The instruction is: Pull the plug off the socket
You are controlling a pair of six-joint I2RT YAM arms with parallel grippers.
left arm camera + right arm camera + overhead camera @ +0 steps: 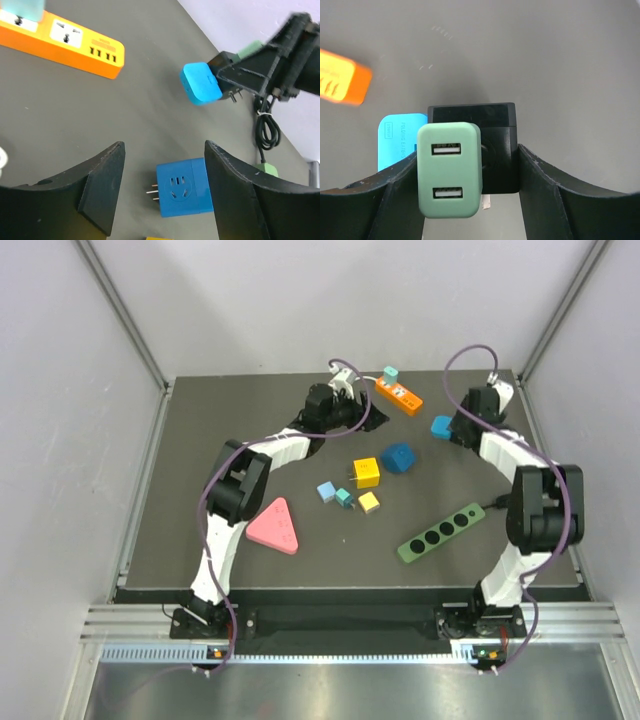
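- Mint USB plug (449, 170) seated on face of black socket cube (497, 150); not pulled off yet.
- Cyan adapter (397, 140) stuck to the cube's other side; metal prongs show under the stack in L wrist view.
- R gripper (467, 152): jaws about half-spread, clamped on the black socket cube, one finger tight to each flank. Plug sits betw. the fingers.
- Stack + R gripper: near orange power strip (398, 393), just off its right end.
- L gripper (164, 147): jaws apart, nothing in them, touching nothing. It hovers on the near side of the orange strip.
- Blue cube adapter (182, 192) lies flat below, betw. the L fingers, on the near side of the strip.
- Green power strip (440, 532): well apart from the orange strip, toward the arm bases.
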